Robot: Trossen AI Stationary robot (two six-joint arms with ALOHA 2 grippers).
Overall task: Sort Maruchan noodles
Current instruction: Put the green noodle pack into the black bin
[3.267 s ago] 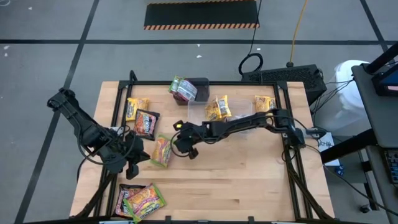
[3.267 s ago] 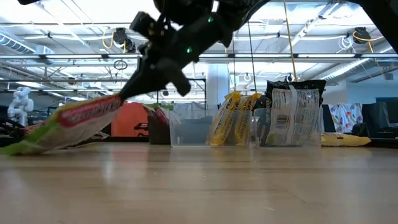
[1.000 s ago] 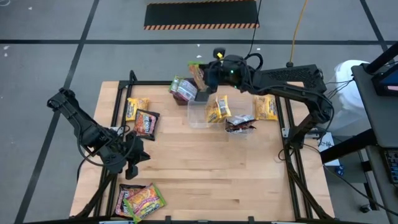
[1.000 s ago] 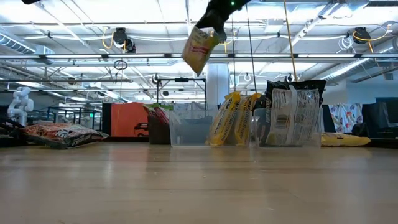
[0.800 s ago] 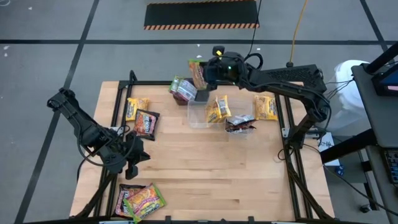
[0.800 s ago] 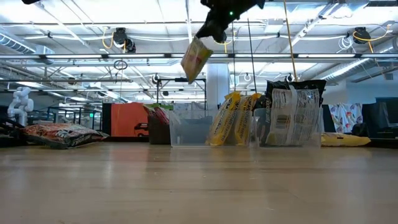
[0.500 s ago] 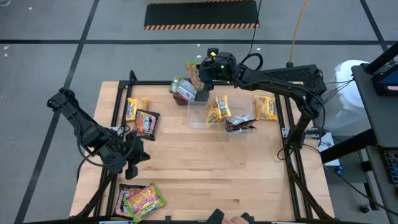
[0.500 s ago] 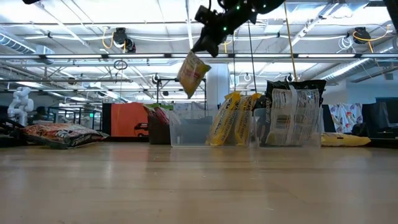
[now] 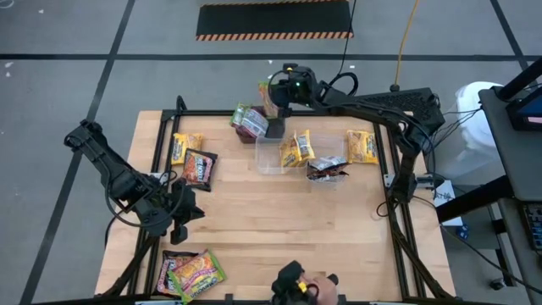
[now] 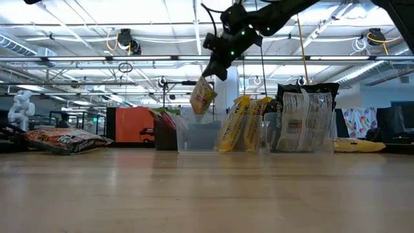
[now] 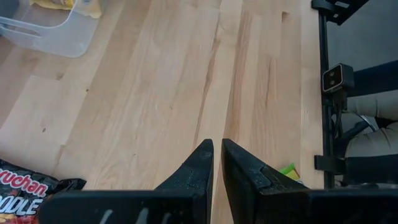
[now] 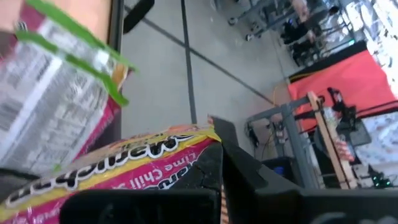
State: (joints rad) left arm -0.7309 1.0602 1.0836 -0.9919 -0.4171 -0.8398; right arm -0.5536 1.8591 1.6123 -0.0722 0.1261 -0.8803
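Observation:
My right gripper (image 9: 277, 93) hangs over the table's far edge, shut on a green-edged pink and yellow Maruchan packet (image 10: 202, 96). The packet dangles above the dark grey box (image 9: 271, 116), which has other green-edged packets (image 9: 248, 121) in it. My left gripper (image 9: 180, 222) waits at the near left, shut, with bare wood under its fingers (image 11: 217, 155). Yellow packets (image 9: 296, 148) stand on edge in a clear tub (image 9: 269, 161). A dark packet (image 9: 326, 168) lies to the right of that tub. My right gripper pinches the packet between its two fingers at the upper edge (image 12: 202, 142). The fingers slant down from the table's right. The packet hangs tilted below the fingers (image 10: 218, 65), clear of the box and the table.
Loose packets lie at the left (image 9: 186, 146) (image 9: 201, 167), at the near left corner (image 9: 190, 271) and at the far right (image 9: 362, 146). A person's hand (image 9: 315, 288) with a dark object shows at the near edge. The middle of the table (image 9: 288, 229) is bare wood.
My right gripper has moved toward the table's far edge and up with the packet, which now hangs higher, just above the dark box. A person's hand has come into view at the near edge.

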